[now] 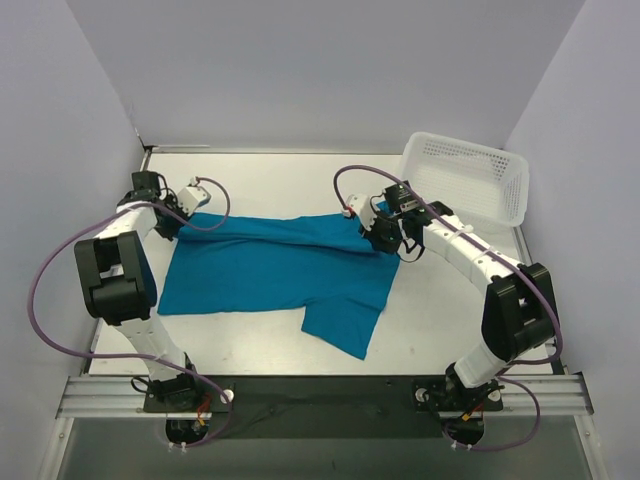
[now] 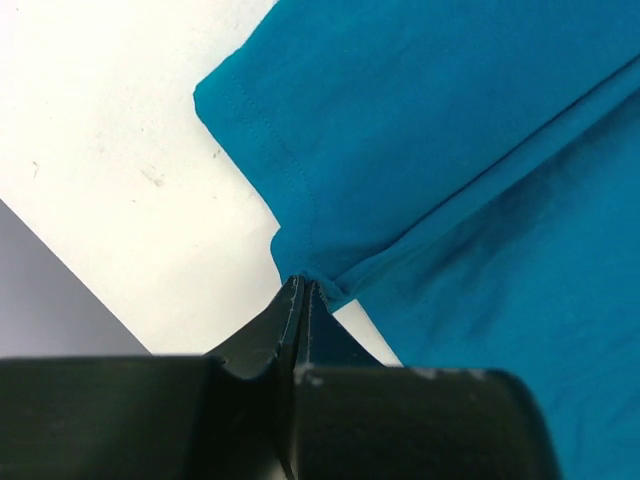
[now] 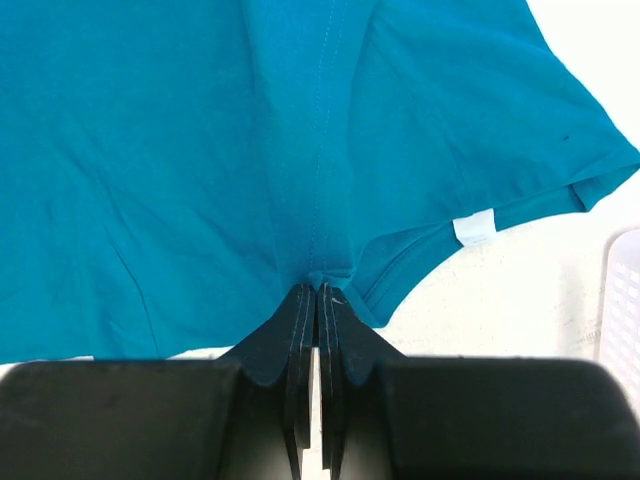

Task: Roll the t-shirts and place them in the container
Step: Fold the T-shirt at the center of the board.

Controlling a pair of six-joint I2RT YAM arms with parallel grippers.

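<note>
The teal-blue t-shirt [image 1: 270, 265] lay spread on the white table [image 1: 440, 320]. It was plain, soft and lightly creased, with one part jutting out toward the arms' bases. Its far edge was drawn into a narrow folded band stretched between the two grippers.

The left gripper [image 2: 303, 285] had its fingers pressed together, and a small fold of the shirt's edge was pinched at their tips. Ahead of the tips and to their right was cloth. A stitched hem [image 2: 270, 140] ran ahead and slightly left, with bare table beyond it.

The right gripper [image 3: 318, 290] was likewise clamped on the cloth, its fingers almost touching. A seam [image 3: 322, 120] ran straight ahead from the tips. A white label [image 3: 474, 228] sat to the right of the fingers by a curved edge, and the white basket [image 3: 625, 300] stood farther right.
</note>
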